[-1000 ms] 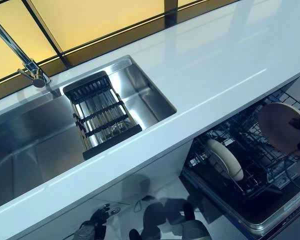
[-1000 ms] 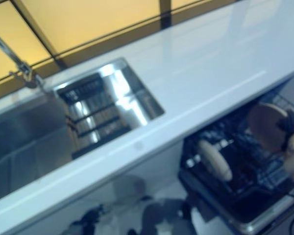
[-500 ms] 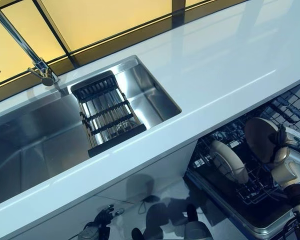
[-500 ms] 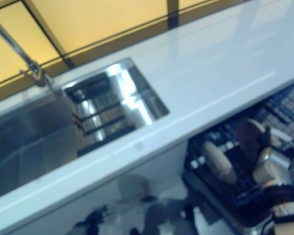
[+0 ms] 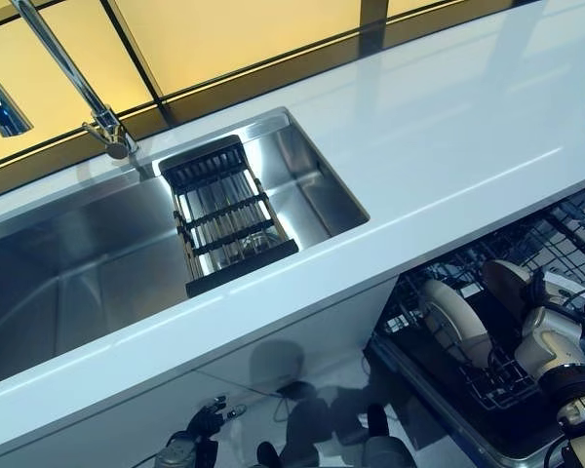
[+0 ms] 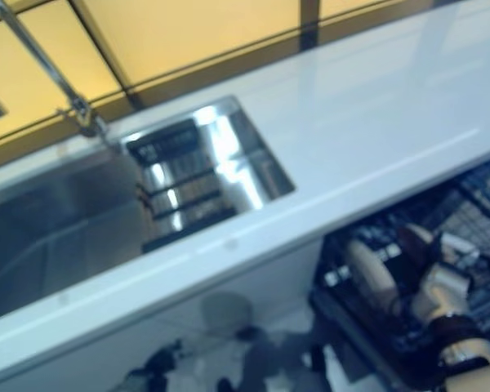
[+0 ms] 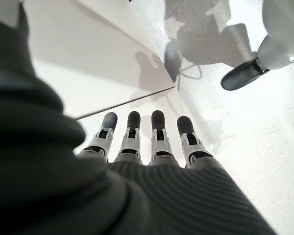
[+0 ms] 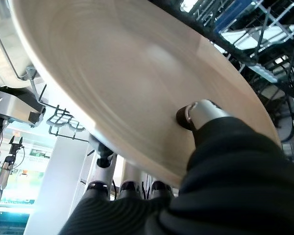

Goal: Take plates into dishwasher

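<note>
My right hand [image 5: 548,343] is shut on a beige plate [image 5: 504,284] and holds it on edge, low in the dark wire rack [image 5: 487,370] of the open dishwasher at the lower right. In the right wrist view the plate [image 8: 137,83] fills the frame, with my thumb [image 8: 202,113] on one face and my fingers [image 8: 130,188] behind it. A second beige plate [image 5: 451,320] stands upright in the rack just left of it. My left hand [image 5: 180,449] hangs low by the cabinet front, fingers [image 7: 157,132] straight and empty.
A white counter [image 5: 419,146] runs across above the dishwasher. A steel sink [image 5: 97,273] holds a black drying rack [image 5: 224,219] under a tall tap [image 5: 78,88]. A white cabinet front [image 5: 273,341] lies left of the dishwasher.
My right hand has lowered the plate from above the rack down into it, beside the standing plate. The camera has shifted, so the whole scene has slid to the right.
</note>
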You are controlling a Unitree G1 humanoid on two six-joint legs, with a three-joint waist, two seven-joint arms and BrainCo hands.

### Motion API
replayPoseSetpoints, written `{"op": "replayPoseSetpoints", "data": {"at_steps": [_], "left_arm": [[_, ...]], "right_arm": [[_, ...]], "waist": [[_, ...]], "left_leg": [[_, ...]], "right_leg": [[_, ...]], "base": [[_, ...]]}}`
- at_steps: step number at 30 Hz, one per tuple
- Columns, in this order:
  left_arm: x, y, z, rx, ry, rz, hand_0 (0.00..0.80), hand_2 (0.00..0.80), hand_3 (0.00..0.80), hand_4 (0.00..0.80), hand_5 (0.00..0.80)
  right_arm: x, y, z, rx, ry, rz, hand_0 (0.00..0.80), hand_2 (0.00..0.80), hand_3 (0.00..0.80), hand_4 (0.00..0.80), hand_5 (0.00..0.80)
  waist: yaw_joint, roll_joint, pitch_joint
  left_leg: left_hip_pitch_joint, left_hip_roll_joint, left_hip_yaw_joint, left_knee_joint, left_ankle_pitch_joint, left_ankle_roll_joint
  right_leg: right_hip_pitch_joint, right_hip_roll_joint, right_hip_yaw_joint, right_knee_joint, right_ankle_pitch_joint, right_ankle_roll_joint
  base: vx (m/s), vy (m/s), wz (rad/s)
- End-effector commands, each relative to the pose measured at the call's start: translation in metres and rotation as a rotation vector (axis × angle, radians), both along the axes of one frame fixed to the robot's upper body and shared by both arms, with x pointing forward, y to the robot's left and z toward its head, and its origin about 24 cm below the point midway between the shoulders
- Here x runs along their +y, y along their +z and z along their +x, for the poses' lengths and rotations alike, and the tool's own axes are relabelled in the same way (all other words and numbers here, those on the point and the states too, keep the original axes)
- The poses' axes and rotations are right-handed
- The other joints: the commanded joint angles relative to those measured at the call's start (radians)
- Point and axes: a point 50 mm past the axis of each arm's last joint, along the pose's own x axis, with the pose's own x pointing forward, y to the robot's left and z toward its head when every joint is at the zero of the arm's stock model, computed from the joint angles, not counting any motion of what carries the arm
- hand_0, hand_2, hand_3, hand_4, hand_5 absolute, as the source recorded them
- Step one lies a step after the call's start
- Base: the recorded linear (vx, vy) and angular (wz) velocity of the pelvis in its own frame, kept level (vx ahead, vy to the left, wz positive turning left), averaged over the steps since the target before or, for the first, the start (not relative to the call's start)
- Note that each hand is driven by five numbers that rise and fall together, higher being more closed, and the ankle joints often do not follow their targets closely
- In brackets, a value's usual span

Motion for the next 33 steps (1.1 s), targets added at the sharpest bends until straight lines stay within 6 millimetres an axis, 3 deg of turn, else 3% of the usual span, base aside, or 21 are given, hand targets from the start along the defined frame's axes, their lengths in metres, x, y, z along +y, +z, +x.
{"op": "replayPoseSetpoints", "data": {"at_steps": [1,8,19,20,21,22,25,30,33], "left_arm": [[0.008,0.008,0.016,-0.056,-0.043,0.020,0.000,0.000,0.000,0.000,0.000],[0.009,0.011,0.021,-0.061,-0.058,0.027,0.000,0.000,0.000,0.000,0.000],[0.010,0.013,0.027,-0.063,-0.073,0.038,0.000,0.000,0.000,0.000,0.000],[0.011,0.014,0.027,-0.063,-0.074,0.039,0.000,0.000,0.000,0.000,0.000],[0.011,0.014,0.027,-0.062,-0.074,0.041,0.000,0.000,0.000,0.000,0.000],[0.012,0.014,0.027,-0.061,-0.074,0.044,0.000,0.000,0.000,0.000,0.000],[0.016,0.016,0.030,-0.063,-0.070,0.055,0.000,0.000,0.000,0.000,0.000],[0.027,0.020,0.035,-0.065,-0.045,0.083,0.000,0.000,0.000,0.000,0.000],[0.033,0.020,0.031,-0.051,-0.036,0.100,0.000,0.000,0.000,0.000,0.000]], "right_arm": [[0.025,-0.032,0.006,0.088,0.023,0.121,0.800,0.800,0.800,0.800,0.800],[0.028,-0.059,-0.006,0.210,-0.019,0.255,0.800,0.800,0.800,0.800,0.800],[0.031,-0.076,-0.015,0.242,-0.054,0.377,0.800,0.800,0.800,0.800,0.800],[0.031,-0.076,-0.015,0.246,-0.058,0.387,0.565,0.565,0.565,0.565,0.565],[0.031,-0.076,-0.016,0.250,-0.059,0.390,0.135,0.135,0.135,0.135,0.135],[0.030,-0.076,-0.017,0.256,-0.061,0.404,0.000,0.000,0.000,0.000,0.000],[0.030,-0.066,-0.012,0.241,-0.057,0.435,0.000,0.000,0.000,0.000,0.000],[0.025,-0.019,0.008,0.182,-0.028,0.456,0.000,0.000,0.000,0.000,0.000],[0.018,0.003,0.009,0.175,-0.027,0.453,0.000,0.000,0.000,0.000,0.000]], "waist": [[0.040,-0.057,-0.022],[0.054,-0.061,-0.023],[0.059,-0.073,-0.020],[0.059,-0.075,-0.020],[0.058,-0.077,-0.020],[0.057,-0.080,-0.020],[0.055,-0.088,-0.016],[0.037,-0.116,-0.003],[0.024,-0.135,-0.008]], "left_leg": [[0.062,-0.020,-0.036,-0.001,-0.104,0.055],[0.057,-0.018,-0.050,-0.001,-0.099,0.053],[0.057,-0.013,-0.056,-0.001,-0.095,0.053],[0.058,-0.013,-0.057,-0.001,-0.096,0.054],[0.059,-0.013,-0.056,-0.001,-0.096,0.054],[0.060,-0.012,-0.057,-0.001,-0.096,0.054],[0.062,-0.008,-0.059,-0.001,-0.093,0.053],[0.070,-0.005,-0.052,-0.001,-0.093,0.051],[0.077,-0.005,-0.041,-0.001,-0.095,0.051]], "right_leg": [[-0.049,-0.038,0.001,0.016,-0.002,0.053],[-0.045,-0.042,-0.006,0.014,0.001,0.053],[-0.041,-0.038,-0.001,0.013,0.003,0.052],[-0.041,-0.037,0.000,0.013,0.003,0.052],[-0.039,-0.037,0.002,0.013,0.003,0.052],[-0.038,-0.035,0.003,0.013,0.003,0.052],[-0.036,-0.033,0.007,0.013,0.007,0.051],[-0.033,-0.027,0.017,0.015,0.012,0.050],[-0.029,-0.020,0.027,0.013,0.012,0.051]], "base": [[0.006,0.000,0.03],[0.003,-0.009,0.03],[0.002,-0.006,0.02],[0.000,0.000,0.00],[0.000,0.000,0.00],[0.000,0.000,0.00],[0.000,0.000,0.00],[0.000,0.000,0.00],[0.000,0.000,0.00]]}}
